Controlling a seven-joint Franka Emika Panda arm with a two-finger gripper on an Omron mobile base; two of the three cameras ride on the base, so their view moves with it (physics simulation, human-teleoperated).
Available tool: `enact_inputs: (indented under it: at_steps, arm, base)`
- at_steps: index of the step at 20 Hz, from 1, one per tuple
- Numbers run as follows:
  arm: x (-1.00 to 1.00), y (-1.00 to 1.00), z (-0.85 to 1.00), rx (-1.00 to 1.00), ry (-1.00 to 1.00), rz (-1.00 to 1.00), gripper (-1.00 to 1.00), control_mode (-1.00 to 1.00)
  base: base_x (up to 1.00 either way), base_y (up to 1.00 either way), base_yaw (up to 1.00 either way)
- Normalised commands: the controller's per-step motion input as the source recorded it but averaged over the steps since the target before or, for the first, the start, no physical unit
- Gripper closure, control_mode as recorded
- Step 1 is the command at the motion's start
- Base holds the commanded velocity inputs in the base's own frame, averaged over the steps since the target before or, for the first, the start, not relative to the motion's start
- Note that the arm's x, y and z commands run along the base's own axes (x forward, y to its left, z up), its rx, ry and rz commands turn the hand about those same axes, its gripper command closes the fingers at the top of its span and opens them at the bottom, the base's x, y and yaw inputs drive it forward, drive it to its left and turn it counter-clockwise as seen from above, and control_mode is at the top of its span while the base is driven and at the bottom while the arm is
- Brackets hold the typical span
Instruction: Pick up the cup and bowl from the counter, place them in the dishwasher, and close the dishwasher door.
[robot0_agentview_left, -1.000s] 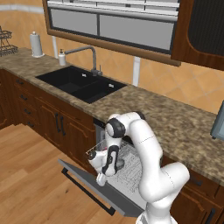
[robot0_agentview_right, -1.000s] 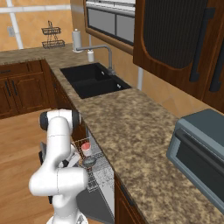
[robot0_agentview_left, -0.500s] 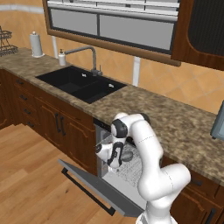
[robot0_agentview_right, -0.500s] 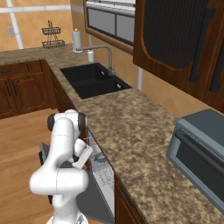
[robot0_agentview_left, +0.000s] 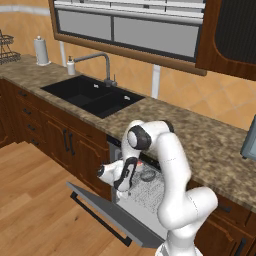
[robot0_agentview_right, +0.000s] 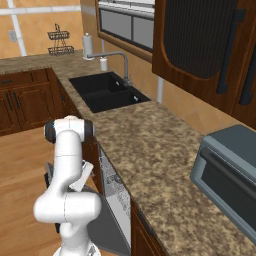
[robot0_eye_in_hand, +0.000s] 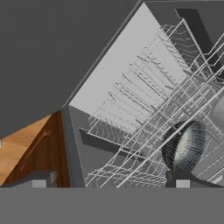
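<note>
Dishwasher (robot0_agentview_left: 150, 192) below the front edge of the granite tabletop (robot0_agentview_left: 200, 135), its door (robot0_agentview_left: 107, 212) dropped open. The grey bowl (robot0_eye_in_hand: 184, 145) lies in the white wire rack (robot0_eye_in_hand: 144, 118), as does a cup (robot0_agentview_left: 150, 163) with a red inside, near the rack's back. The tool (robot0_eye_in_hand: 109, 181) hangs at the dishwasher's opening, fingers spread wide, gripping nothing.

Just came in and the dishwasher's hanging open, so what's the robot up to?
The white arm is working at the open dishwasher. The bowl already sits in the wire rack. The gripper hangs open and empty over the lowered dishwasher door, which is not yet shut.
</note>
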Motion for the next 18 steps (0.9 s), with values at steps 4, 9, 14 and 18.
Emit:
enact_inputs:
  at_steps: [4,9,14,18]
  arm:
    - [-0.97,0.97,1.0,-0.02,0.0,0.0,-1.0,-1.0]
    - [-1.0,0.99,0.74,-0.04,0.01,0.0,-1.0,-1.0]
    - [-0.94,1.0,-0.1,-0.12,-0.02,-0.06,-1.0,-1.0]
    - [-0.61,1.0,-0.47,-0.3,-0.14,-0.15,-1.0,-1.0]
  base:
    - [0.0,0.0,0.0]
    - [0.0,0.0,0.0]
    - [0.0,0.0,0.0]
    - [0.0,0.0,0.0]
